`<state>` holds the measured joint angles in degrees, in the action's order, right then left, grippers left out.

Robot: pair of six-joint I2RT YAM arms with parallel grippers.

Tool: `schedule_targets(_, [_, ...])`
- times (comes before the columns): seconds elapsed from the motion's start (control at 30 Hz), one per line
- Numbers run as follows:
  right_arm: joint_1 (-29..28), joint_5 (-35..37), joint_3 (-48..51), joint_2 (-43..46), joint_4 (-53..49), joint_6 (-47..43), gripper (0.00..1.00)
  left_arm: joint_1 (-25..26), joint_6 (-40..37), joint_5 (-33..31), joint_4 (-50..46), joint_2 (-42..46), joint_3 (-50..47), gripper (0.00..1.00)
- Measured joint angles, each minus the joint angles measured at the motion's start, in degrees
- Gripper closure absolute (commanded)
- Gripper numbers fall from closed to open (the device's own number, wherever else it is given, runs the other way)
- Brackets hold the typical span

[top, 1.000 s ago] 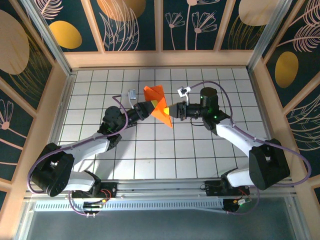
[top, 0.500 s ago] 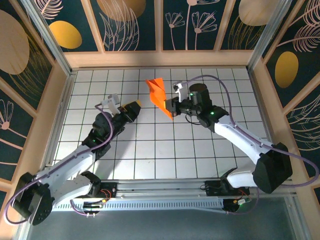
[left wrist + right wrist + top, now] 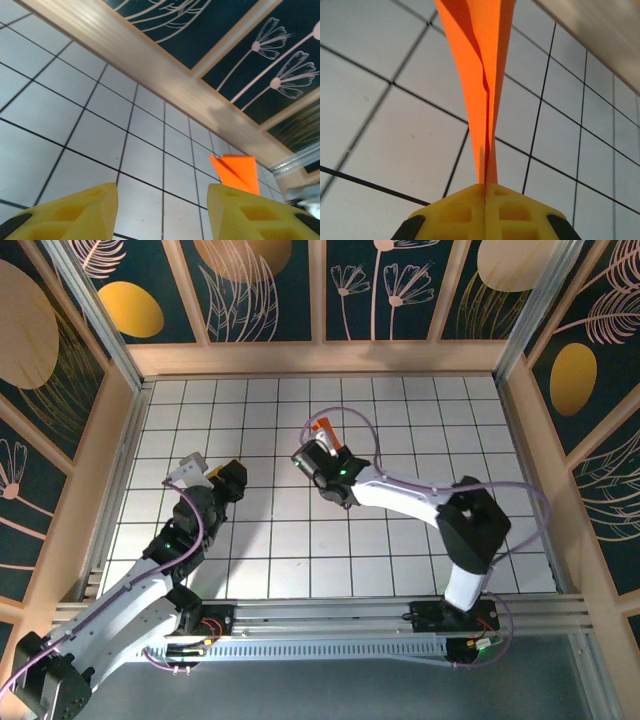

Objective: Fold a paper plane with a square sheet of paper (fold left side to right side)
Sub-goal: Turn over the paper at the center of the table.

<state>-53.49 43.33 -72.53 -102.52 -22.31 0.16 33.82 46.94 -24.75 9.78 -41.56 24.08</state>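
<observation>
Where the top external view looks down on the white grid table (image 3: 400, 420), the entries are these:

- Right gripper (image 3: 327, 438): reaches far to the left, over the middle of the table's far half.
- Folded orange paper (image 3: 321, 426): a small orange sliver at the tip of that gripper, on its far side. The grip itself is too small to judge here.
- Left gripper (image 3: 222, 476): over the left part of the table, well apart from the paper.

Left wrist view:

- Left gripper (image 3: 161, 210): its two yellow fingers (image 3: 75, 212) are spread, with bare tiles between them.
- Folded orange paper (image 3: 235, 172): ahead and to the right, beyond the right finger and touching neither finger, seen against the base of the far wall (image 3: 150, 55).

Right wrist view:

- Right gripper (image 3: 485, 189): its yellow fingertips (image 3: 457, 212) are pressed together, pinching the narrow end of the paper at the seam.
- Folded orange paper (image 3: 475, 60): rises straight out of the fingertips and widens away from them, its layers parted along a central crease, with grid tiles behind it.
</observation>
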Motion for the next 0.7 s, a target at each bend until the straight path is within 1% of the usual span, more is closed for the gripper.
schedule_targets(0.07, [-0.1,1.8,-0.7,-3.4,-1.2,-0.2,0.98,0.0,0.0,-1.1,-1.0,0.7,0.0,0.50])
schedule_targets(0.17, [-0.3,3.2,-2.2,-7.5,-2.6,-0.2,0.89,0.0,0.3,-2.6,-2.1,1.7,0.0,0.50])
schedule_targets(0.3, [-1.0,2.5,-4.2,-11.7,-3.8,0.5,0.72,0.0,0.7,-3.9,-2.8,2.1,-0.2,0.50])
schedule_targets(0.37, [-1.4,0.7,-4.2,-12.1,-4.6,1.6,0.63,0.0,0.8,-4.1,-3.0,2.0,-0.2,0.50])
schedule_targets(0.4, [-1.4,-0.5,-4.1,-12.1,-4.8,2.0,0.57,0.0,0.9,-4.1,-3.0,1.8,-0.2,0.49])
schedule_targets(0.5, [-1.3,-5.0,-3.5,-11.4,-3.5,3.5,0.45,0.0,0.9,-3.7,-2.9,0.2,-0.2,0.48])
schedule_targets(0.57, [-0.9,-9.0,-2.1,-9.5,-2.6,4.3,0.40,0.0,0.9,-3.0,-2.9,-1.3,-0.2,0.47])
schedule_targets(0.63, [0.0,-13.5,-0.5,-6.7,-1.5,5.2,0.37,0.0,0.9,-1.8,-2.6,-3.2,-0.2,0.43])
schedule_targets(0.7, [1.8,-18.1,1.4,-2.7,0.5,6.6,0.32,0.0,1.2,-0.3,-2.0,-5.5,-0.1,0.41])
